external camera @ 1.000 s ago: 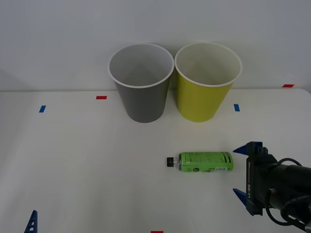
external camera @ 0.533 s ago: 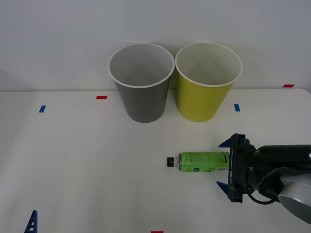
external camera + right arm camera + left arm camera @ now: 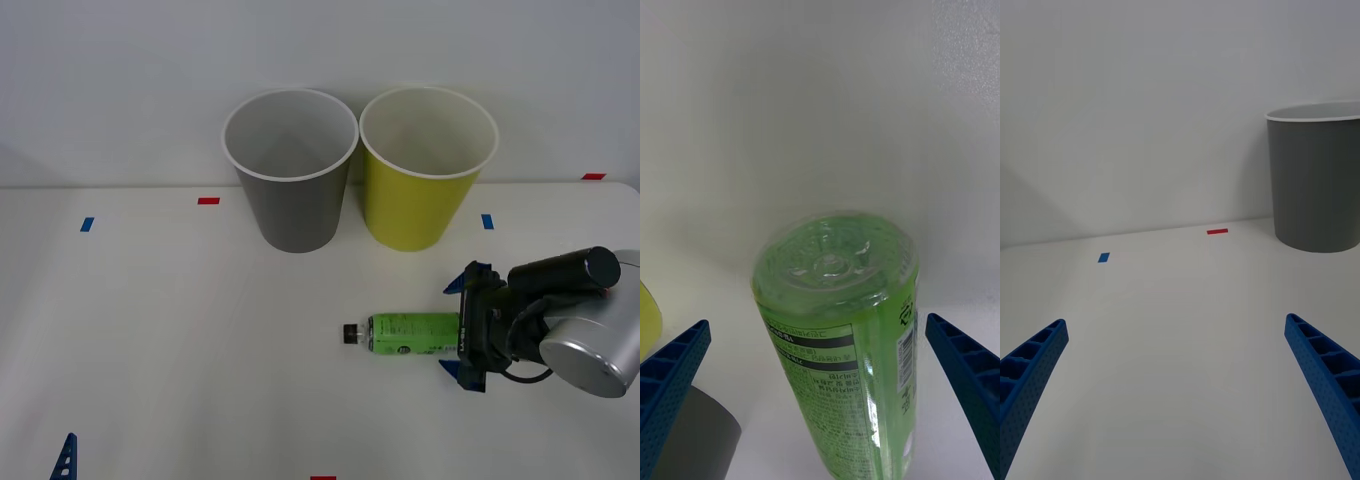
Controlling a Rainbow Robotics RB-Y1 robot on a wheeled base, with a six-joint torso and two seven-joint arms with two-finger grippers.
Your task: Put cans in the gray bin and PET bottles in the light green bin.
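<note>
Right gripper (image 3: 457, 326), fingers spread wide, straddles the PET bottle's (image 3: 410, 333) base, poised to close before lifting toward the light green bin (image 3: 420, 200).

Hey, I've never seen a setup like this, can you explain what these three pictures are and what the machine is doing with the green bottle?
This is a two-armed robot at a white table. One picture looks down from above its arms; the other two come from cameras on its wrists. A gray bin and a light green bin stand side by side at the back. A PET bottle lies on its side. The right hand, open, has one blue finger on either side of the bottle's base, not yet gripping. The left hand waits open, well above the table.
</note>
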